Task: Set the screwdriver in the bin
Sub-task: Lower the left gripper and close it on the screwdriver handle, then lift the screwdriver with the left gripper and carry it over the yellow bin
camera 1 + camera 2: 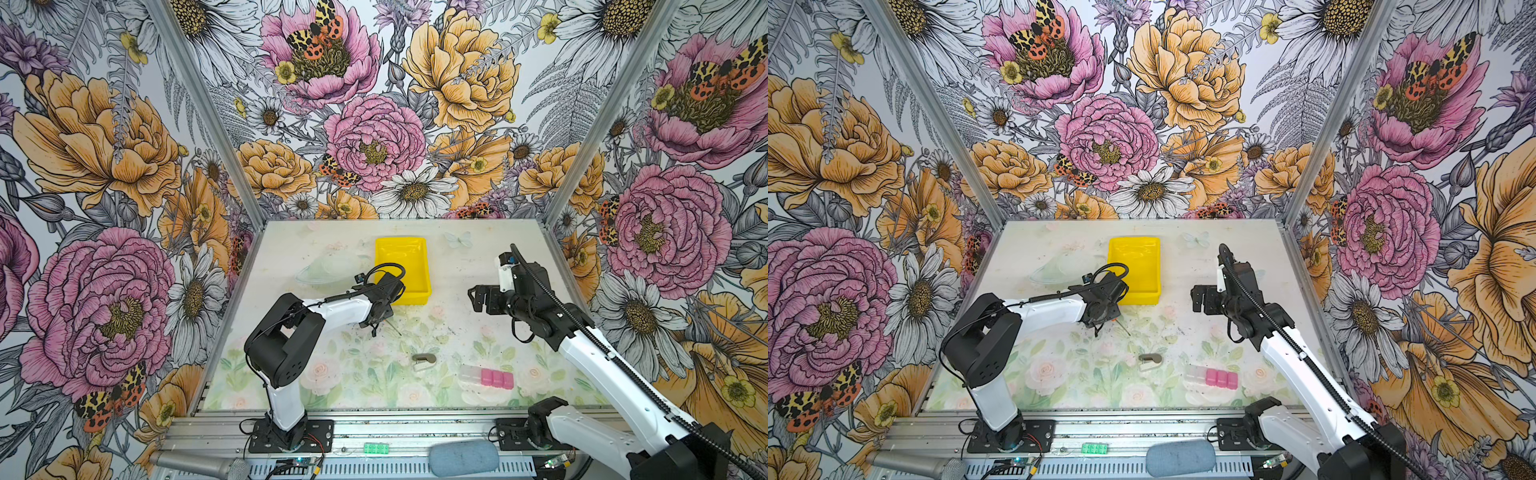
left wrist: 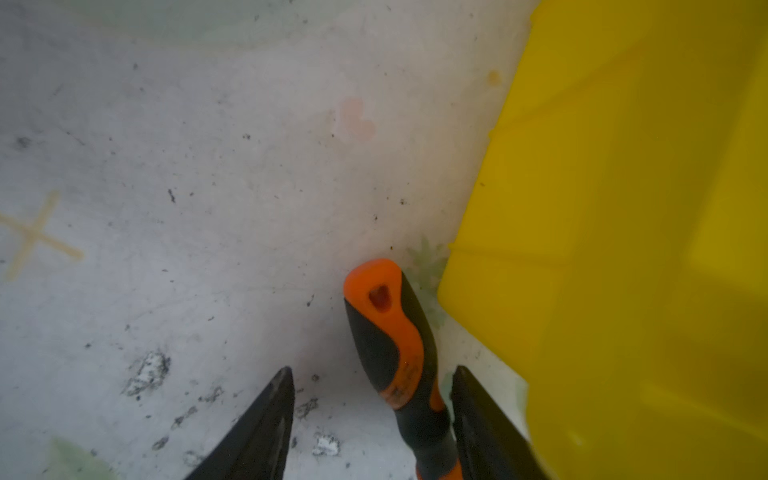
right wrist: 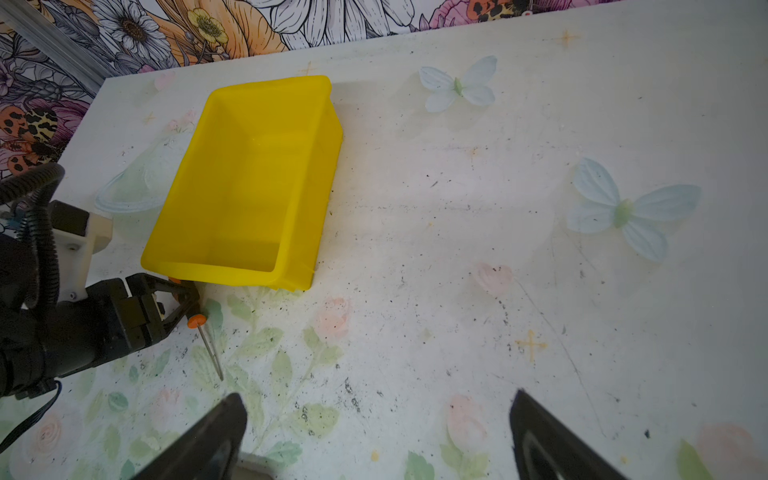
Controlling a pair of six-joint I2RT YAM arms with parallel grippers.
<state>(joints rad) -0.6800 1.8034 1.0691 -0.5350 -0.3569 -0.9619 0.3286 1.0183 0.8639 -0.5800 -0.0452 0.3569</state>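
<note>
The screwdriver (image 2: 395,340) lies on the table just off the near left corner of the yellow bin (image 2: 623,249). Its orange-and-black handle sits between the fingers of my left gripper (image 2: 372,370). The jaws are open: one finger is against the handle, the other stands clear of it. In both top views the thin grey shaft (image 1: 394,328) (image 1: 1124,328) sticks out toward the front from under the left gripper (image 1: 380,322) (image 1: 1104,322). The right wrist view shows the shaft (image 3: 210,349) and the bin (image 3: 320,187), with nothing inside it. My right gripper (image 1: 476,297) (image 3: 377,397) hovers open to the bin's right.
A small grey-and-white metal clip (image 1: 424,359) lies mid-table toward the front. A row of pink and clear small boxes (image 1: 486,377) lies front right. Flowered walls close in the table on three sides. The bin (image 1: 411,299) stands at the back centre.
</note>
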